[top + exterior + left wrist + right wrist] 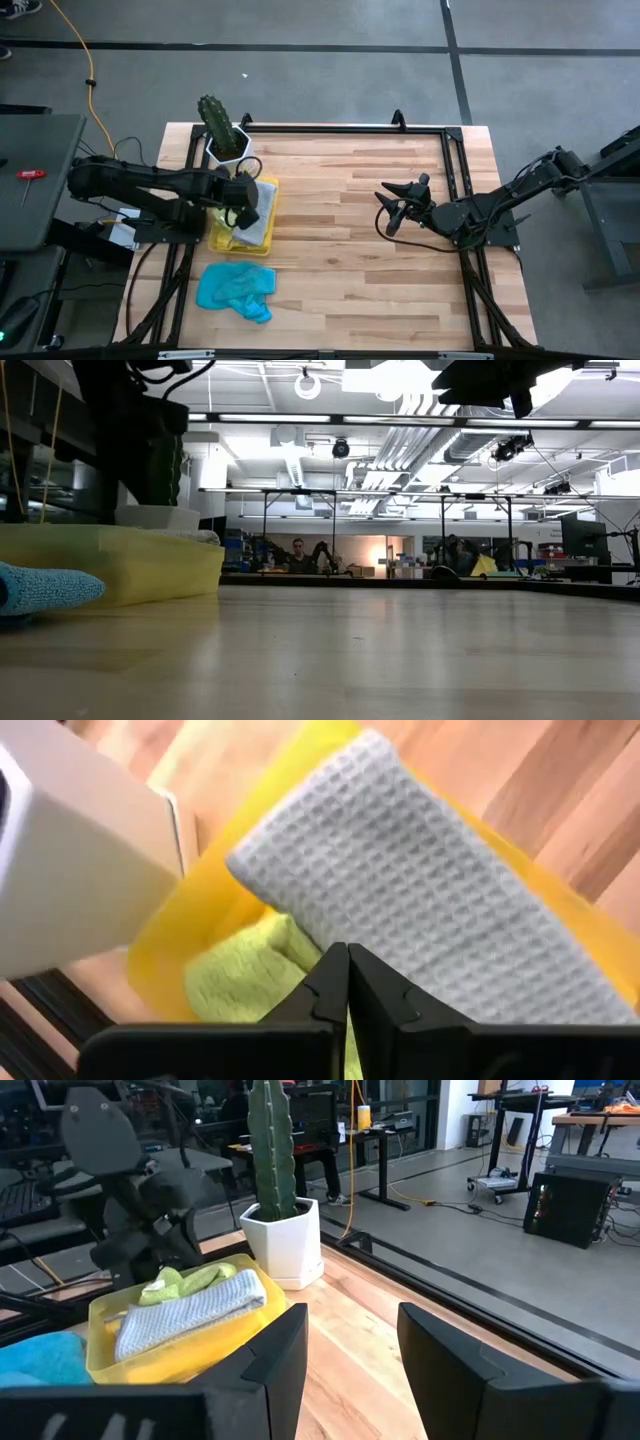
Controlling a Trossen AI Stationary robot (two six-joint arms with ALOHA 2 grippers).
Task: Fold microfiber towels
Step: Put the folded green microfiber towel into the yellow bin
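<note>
Towels sit in two spots on my table [350, 230]. Inside the yellow tray [217, 238], at the left side beside the white cactus pot [226, 148], a folded grey towel [255, 222] lies on top, and a lime green towel [235, 982] shows bunched beneath it toward one end. From my right wrist the same stack reads clearly: grey towel across the tray, green peeking out at the far end. Outside the tray, just beside its near edge, a blue towel [236, 290] lies crumpled on the bare wood; in the low view only its rounded end shows, right by the tray wall.

My left gripper [347, 982] hangs over the tray above the grey towel, fingers pressed together with the green towel between them. My right gripper [391, 210] waits over the table's right half, well apart from the tray, its fingers partly open and holding nothing.
</note>
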